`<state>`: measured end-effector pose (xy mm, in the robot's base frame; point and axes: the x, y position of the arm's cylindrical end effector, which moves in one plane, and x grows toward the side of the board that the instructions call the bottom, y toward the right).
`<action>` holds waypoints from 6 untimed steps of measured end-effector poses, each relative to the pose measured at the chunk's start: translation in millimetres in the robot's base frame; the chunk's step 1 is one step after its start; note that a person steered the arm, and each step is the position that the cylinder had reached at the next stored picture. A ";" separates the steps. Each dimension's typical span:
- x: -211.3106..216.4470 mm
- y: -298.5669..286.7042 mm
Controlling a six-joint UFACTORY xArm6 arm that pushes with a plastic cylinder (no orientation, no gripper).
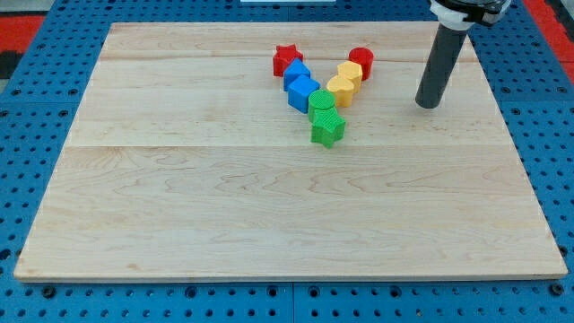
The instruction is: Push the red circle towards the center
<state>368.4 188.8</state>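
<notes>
The red circle (361, 61), light, rigid and slippery, needs my tip (429, 104) on its far side; no jaws here.

Eight blocks on the worktop (179, 206): two red, a star (286, 59) and a circle (361, 61); two blue (296, 74) (303, 91); two yellow (351, 74) (341, 90); two green, one rounded (322, 101), one star (327, 128).
</notes>
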 end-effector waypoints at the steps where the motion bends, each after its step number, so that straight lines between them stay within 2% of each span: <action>1: -0.3 0.0; 4: -26.2 5.9; 6: -88.6 -26.2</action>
<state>279.8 162.5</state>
